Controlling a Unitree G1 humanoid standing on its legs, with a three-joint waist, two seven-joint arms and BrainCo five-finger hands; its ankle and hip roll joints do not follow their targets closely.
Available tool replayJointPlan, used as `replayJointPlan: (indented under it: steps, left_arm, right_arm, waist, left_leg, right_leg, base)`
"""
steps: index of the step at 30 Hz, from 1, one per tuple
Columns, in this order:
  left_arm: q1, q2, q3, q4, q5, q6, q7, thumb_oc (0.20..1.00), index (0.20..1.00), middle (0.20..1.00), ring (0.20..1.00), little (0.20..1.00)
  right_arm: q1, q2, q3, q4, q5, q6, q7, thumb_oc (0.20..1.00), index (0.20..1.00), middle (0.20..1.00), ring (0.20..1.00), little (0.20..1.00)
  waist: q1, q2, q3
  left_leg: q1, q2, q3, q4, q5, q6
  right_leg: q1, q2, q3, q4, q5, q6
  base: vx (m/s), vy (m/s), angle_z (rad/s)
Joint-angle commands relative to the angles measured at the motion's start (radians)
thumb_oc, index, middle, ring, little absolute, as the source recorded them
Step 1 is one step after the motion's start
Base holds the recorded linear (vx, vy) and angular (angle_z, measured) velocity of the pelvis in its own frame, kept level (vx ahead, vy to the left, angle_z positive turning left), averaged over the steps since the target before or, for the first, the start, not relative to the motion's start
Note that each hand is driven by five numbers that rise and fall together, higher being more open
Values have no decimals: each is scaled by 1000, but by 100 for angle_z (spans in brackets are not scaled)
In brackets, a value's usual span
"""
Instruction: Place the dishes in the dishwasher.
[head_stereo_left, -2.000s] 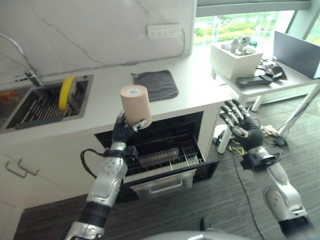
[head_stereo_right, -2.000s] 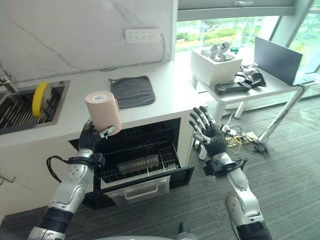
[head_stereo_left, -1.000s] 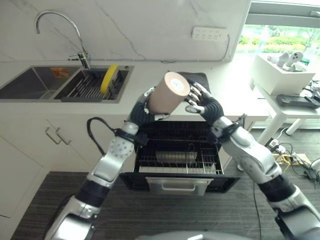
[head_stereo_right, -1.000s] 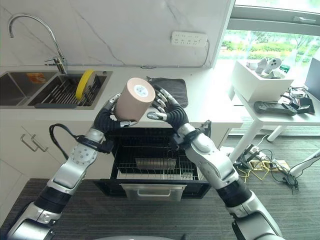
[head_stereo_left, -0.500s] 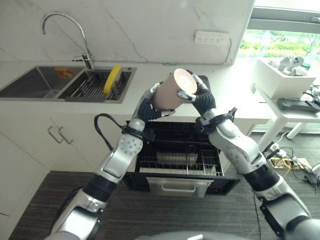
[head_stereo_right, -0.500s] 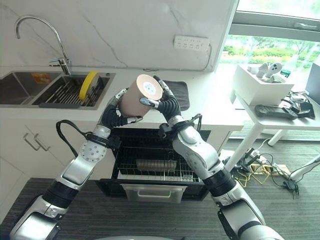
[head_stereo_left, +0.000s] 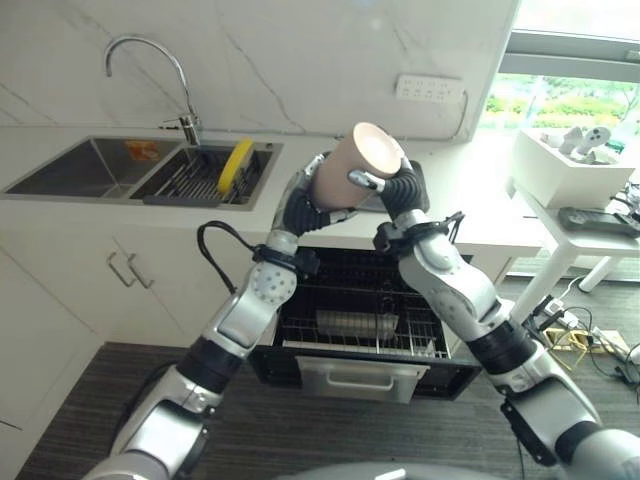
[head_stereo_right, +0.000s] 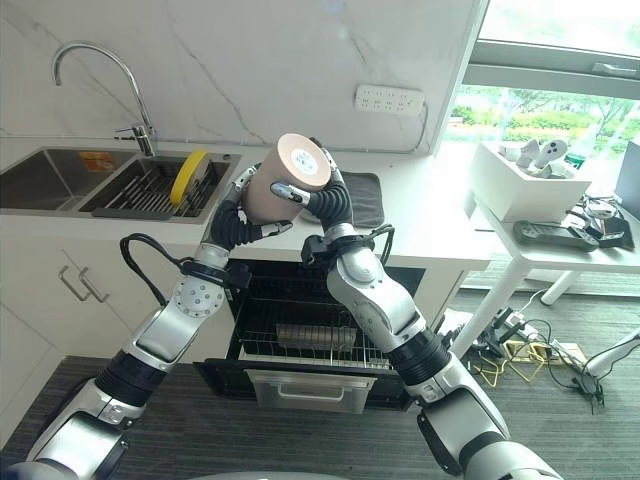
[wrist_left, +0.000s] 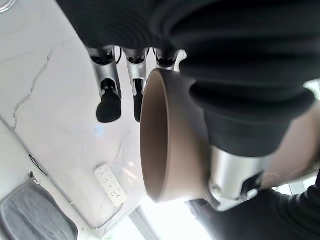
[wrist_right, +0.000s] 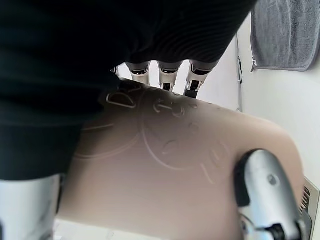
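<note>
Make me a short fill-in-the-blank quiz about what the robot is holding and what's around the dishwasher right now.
1. The beige cup is held by the ____ hand.
2. The dishwasher below the counter stands ____, its rack pulled out.
3. The plate standing on edge in the sink rack is ____ in colour.
4. The grey cloth lies on the ____.

Missing words: left; open; yellow; counter
</note>
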Motion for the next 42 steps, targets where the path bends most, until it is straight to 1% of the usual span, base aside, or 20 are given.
replayJointPlan:
  steps: [1, 5, 8, 9, 10, 13, 15, 17, 18, 22, 25, 29, 30, 31, 32, 34, 36, 38, 40, 42]
  left_arm:
    - [-180, -14, -80, 37, 50, -60, 14, 200, 200, 200, 200, 200]
    - [-187, -16, -91, 30, 77, -67, 12, 200, 200, 200, 200, 200]
    - [-195, -13, -105, 21, 84, -68, 10, 200, 200, 200, 200, 200]
    - [-199, -7, -110, 16, 84, -72, 15, 200, 200, 200, 200, 200]
    - [-199, -6, -111, 15, 85, -76, 20, 200, 200, 200, 200, 200]
    - [-205, -17, -128, 30, 99, -89, 26, 200, 200, 200, 200, 200]
    - [-208, -26, -148, 53, 107, -112, 29, 200, 200, 200, 200, 200]
    - [-209, -30, -159, 61, 138, -163, 40, 200, 200, 200, 200, 200]
    - [-207, -32, -174, 52, 150, -174, 43, 200, 200, 200, 200, 200]
    - [-198, -35, -230, 51, 165, -200, 37, 200, 200, 200, 200, 200]
    - [-195, -33, -265, 61, 177, -222, 41, 200, 200, 200, 200, 200]
    - [-198, -36, -286, 57, 178, -229, 23, 200, 200, 200, 200, 200]
    - [-197, -36, -291, 50, 173, -230, 18, 774, 774, 774, 774, 774]
    - [-196, -37, -293, 49, 172, -230, 12, 1000, 1000, 1000, 1000, 1000]
    - [-193, -39, -297, 48, 158, -222, -3, 1000, 1000, 1000, 1000, 1000]
    - [-184, -43, -311, 52, 145, -175, -32, 1000, 1000, 1000, 1000, 1000]
    - [-175, -40, -322, 68, 132, -150, -26, 1000, 1000, 1000, 1000, 1000]
    - [-156, -35, -329, 112, 108, -102, 3, 1000, 1000, 1000, 1000, 1000]
    - [-108, -21, -308, 159, 75, -69, 43, 1000, 1000, 1000, 1000, 1000]
    - [-61, -9, -275, 190, 54, -62, 78, 1000, 1000, 1000, 1000, 1000]
  right_arm:
    - [-137, 47, -1, 47, -44, -31, -26, 1000, 1000, 1000, 1000, 1000]
    - [-140, 61, 6, 66, -62, -20, -51, 1000, 1000, 1000, 1000, 1000]
    - [-149, 67, 16, 80, -69, -31, -59, 1000, 1000, 1000, 1000, 1000]
    - [-157, 58, 13, 78, -83, -27, -46, 457, 457, 457, 457, 457]
    - [-159, 56, 13, 76, -88, -26, -38, 200, 200, 200, 200, 200]
    - [-191, 63, 29, 77, -119, -11, -33, 200, 200, 200, 200, 200]
    - [-207, 66, 37, 87, -117, -8, -37, 200, 200, 200, 200, 200]
    - [-209, 64, 36, 84, -106, -3, -43, 200, 200, 200, 200, 200]
    - [-209, 65, 38, 90, -103, -8, -46, 200, 200, 200, 200, 200]
    - [-211, 64, 47, 91, -89, -26, -49, 200, 200, 200, 200, 200]
    - [-224, 62, 48, 89, -87, -27, -51, 200, 200, 200, 200, 200]
    - [-236, 73, 51, 98, -79, -26, -62, 200, 200, 200, 200, 200]
    - [-238, 76, 52, 101, -78, -29, -68, 200, 200, 200, 200, 200]
    - [-238, 77, 52, 102, -77, -30, -69, 200, 200, 200, 200, 200]
    - [-242, 82, 50, 102, -76, -30, -76, 200, 200, 200, 200, 200]
    - [-244, 88, 48, 109, -71, -50, -89, 200, 200, 200, 200, 200]
    - [-245, 87, 48, 111, -65, -67, -98, 200, 200, 200, 200, 200]
    - [-238, 74, 34, 91, -52, -92, -129, 200, 200, 200, 200, 200]
    - [-207, 44, 3, 62, -63, -97, -156, 200, 200, 200, 200, 200]
    - [-173, 25, -20, 44, -23, -126, -167, 200, 200, 200, 200, 200]
  waist:
    - [19, -12, -24]
    - [19, -12, -23]
    - [19, -11, -20]
    - [19, -12, -21]
    - [19, -12, -21]
    - [20, -13, -19]
    - [21, -15, -19]
    - [20, -17, -21]
    - [21, -18, -20]
    - [23, -21, -15]
    - [25, -23, -15]
    - [28, -22, -15]
    - [29, -21, -15]
    - [29, -21, -15]
    - [32, -20, -14]
    - [33, -19, -12]
    - [34, -17, -11]
    - [32, -16, -11]
    - [30, -15, -9]
    - [29, -14, -6]
  left_leg:
    - [-63, 30, -41, -3, -2, 1]
    - [-64, 29, -37, -3, -3, 2]
    - [-64, 27, -38, -3, -5, 3]
    - [-62, 25, -38, -3, -8, 3]
    - [-62, 25, -38, -3, -8, 3]
    - [-59, 25, -36, -3, -9, 4]
    - [-57, 24, -33, -3, -10, 5]
    - [-57, 22, -34, -3, -12, 7]
    - [-58, 22, -35, -3, -13, 7]
    - [-59, 21, -35, -3, -16, 8]
    - [-59, 20, -36, -3, -19, 8]
    - [-57, 21, -39, -3, -18, 9]
    - [-57, 21, -40, -3, -18, 9]
    - [-57, 21, -41, -3, -18, 9]
    - [-57, 20, -43, -3, -18, 10]
    - [-58, 20, -43, -3, -17, 10]
    - [-58, 20, -43, -3, -16, 10]
    - [-58, 20, -41, -3, -16, 11]
    - [-56, 20, -39, -3, -18, 13]
    - [-54, 19, -32, -3, -18, 15]
  right_leg:
    - [71, -98, 14, 0, -100, 70]
    - [69, -99, 13, 0, -100, 69]
    - [68, -99, 14, 0, -99, 68]
    - [68, -99, 15, 0, -99, 70]
    - [68, -99, 15, 0, -99, 70]
    - [69, -101, 10, 0, -96, 69]
    - [71, -102, 9, 0, -95, 69]
    - [71, -102, 10, 0, -95, 69]
    - [70, -104, 7, 0, -93, 70]
    - [71, -110, -3, 0, -90, 73]
    - [73, -111, -7, 0, -92, 75]
    - [76, -110, -11, 0, -92, 74]
    - [77, -111, -13, 0, -92, 73]
    - [78, -111, -14, 0, -92, 73]
    - [79, -111, -16, 0, -92, 73]
    - [80, -110, -19, 0, -93, 73]
    - [80, -110, -19, 0, -93, 72]
    - [79, -109, -18, 0, -93, 70]
    - [80, -108, -15, 0, -94, 69]
    - [80, -107, -13, 0, -93, 68]
  base:
    - [0, 0, 0]
    - [0, 0, 0]
    - [0, 0, 0]
    - [0, 0, 0]
    - [0, 0, 0]
    - [0, 0, 0]
    - [0, 0, 0]
    - [0, 0, 0]
    - [0, 0, 0]
    - [0, 0, 0]
    - [2, -7, 1]
    - [8, -13, 11]
    - [9, -6, 10]
    - [11, -4, 5]
    - [10, 0, 5]
    - [0, 0, 0]
    - [0, 0, 0]
    - [19, 9, 0]
    - [57, 24, 1]
    - [24, 13, 1]
